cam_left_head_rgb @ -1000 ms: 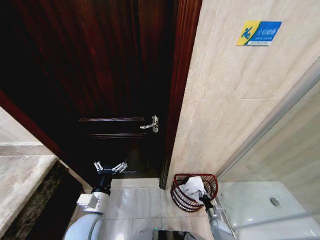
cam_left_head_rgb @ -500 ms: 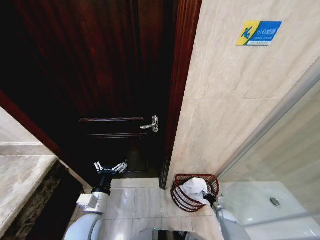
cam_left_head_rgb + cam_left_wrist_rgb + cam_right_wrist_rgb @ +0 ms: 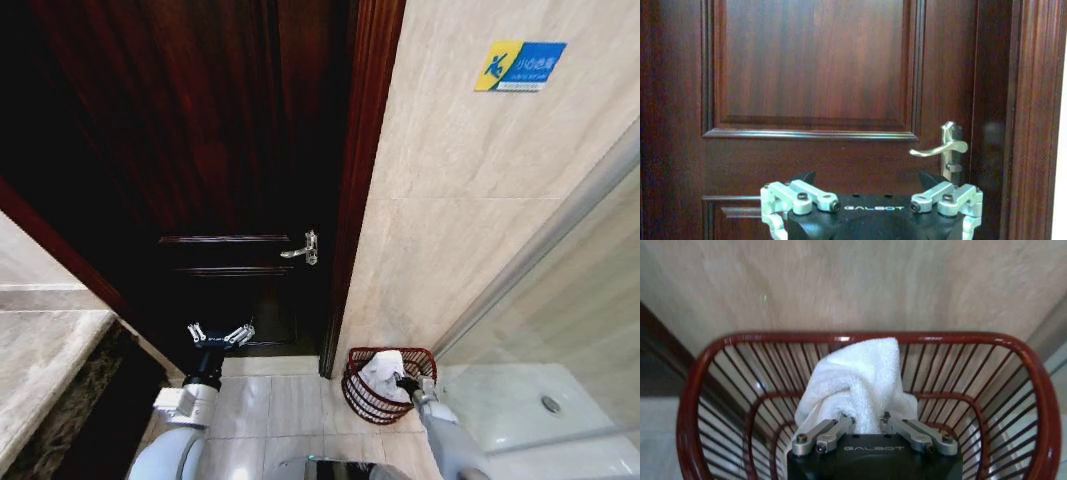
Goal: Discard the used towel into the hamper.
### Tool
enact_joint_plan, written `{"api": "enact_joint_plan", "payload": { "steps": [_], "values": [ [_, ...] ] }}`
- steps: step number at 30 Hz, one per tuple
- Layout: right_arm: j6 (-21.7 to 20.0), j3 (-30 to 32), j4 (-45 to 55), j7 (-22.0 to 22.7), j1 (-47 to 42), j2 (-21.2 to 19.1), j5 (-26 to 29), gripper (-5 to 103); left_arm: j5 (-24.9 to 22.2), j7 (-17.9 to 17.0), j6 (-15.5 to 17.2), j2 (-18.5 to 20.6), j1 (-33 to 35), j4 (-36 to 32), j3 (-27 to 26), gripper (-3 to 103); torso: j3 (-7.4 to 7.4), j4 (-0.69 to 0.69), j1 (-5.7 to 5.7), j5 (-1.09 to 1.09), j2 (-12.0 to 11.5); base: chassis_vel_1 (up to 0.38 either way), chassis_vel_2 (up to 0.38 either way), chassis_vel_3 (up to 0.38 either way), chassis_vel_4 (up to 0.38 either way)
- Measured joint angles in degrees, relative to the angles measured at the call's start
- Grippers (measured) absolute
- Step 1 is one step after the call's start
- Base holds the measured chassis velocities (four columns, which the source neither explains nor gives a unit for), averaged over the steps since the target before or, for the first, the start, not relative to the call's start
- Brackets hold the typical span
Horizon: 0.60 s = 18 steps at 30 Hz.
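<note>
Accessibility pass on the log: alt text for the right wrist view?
The right hand is shut on a white towel, holding it inside the red-brown hamper, which stands against a beige tiled wall.

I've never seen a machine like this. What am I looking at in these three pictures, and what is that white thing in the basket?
This is a wheeled robot with two arms, each ending in a pincer. The wide picture comes from a camera on its head, looking down at a bathroom floor; the other two come from cameras on its wrists. The right pincer is shut on a white terry towel, holding it inside the dark red-brown openwork hamper that stands on the floor by the beige wall. The left pincer hangs open and idle, facing the dark wooden door with its metal lever handle.
</note>
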Motion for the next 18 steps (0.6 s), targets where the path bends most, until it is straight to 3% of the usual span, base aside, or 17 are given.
{"api": "enact_joint_plan", "payload": {
  "steps": [3, 7, 9, 10, 13, 18],
  "values": [
    [-0.9, -0.3, -2.5, 1.0, 2.1, 0.4, -3.8, 9, 0.0, 0.0, 0.0, 0.0, 0.0, 0.0, 0.0, 100, 0.00, 0.01, 0.01, -0.01, 0.0, 0.000, 0.000, 0.000, 0.000],
    [-2.8, -0.5, -0.5, 1.4, 1.9, 0.9, -3.3, 25, 0.0, 0.0, 0.0, 0.0, 0.0, 0.0, 0.0, 100, 0.00, 0.00, 0.00, 0.00, 0.0, 0.000, 0.000, 0.000, 0.000],
    [-7.3, -1.0, 2.8, 1.4, 0.8, 1.1, 2.3, 31, 0.0, 0.0, 0.0, 0.0, 0.0, 0.0, 0.0, 100, 0.00, 0.00, 0.00, -0.03, 0.0, 0.000, 0.000, 0.000, 0.000],
    [-7.3, -1.0, 2.8, 1.4, 0.8, 1.1, 2.3, 31, 0.0, 0.0, 0.0, 0.0, 0.0, 0.0, 0.0, 100, 0.00, 0.00, 0.00, -0.03, 0.0, 0.000, 0.000, 0.000, 0.000],
    [-13.5, -2.1, 9.8, 1.3, -2.7, 1.0, 10.4, 48, 0.0, 0.0, 0.0, 0.0, 0.0, 0.0, 0.0, 100, 0.00, 0.00, 0.00, -0.02, 0.0, 0.000, 0.000, 0.000, 0.000],
    [-16.2, -2.8, 18.5, 1.5, -7.9, 1.0, 12.0, 58, 0.0, 0.0, 0.0, 0.0, 0.0, 0.0, 0.0, 100, -0.01, 0.00, 0.00, -0.02, 0.0, 0.000, 0.000, 0.000, 0.000]
  ]
}}
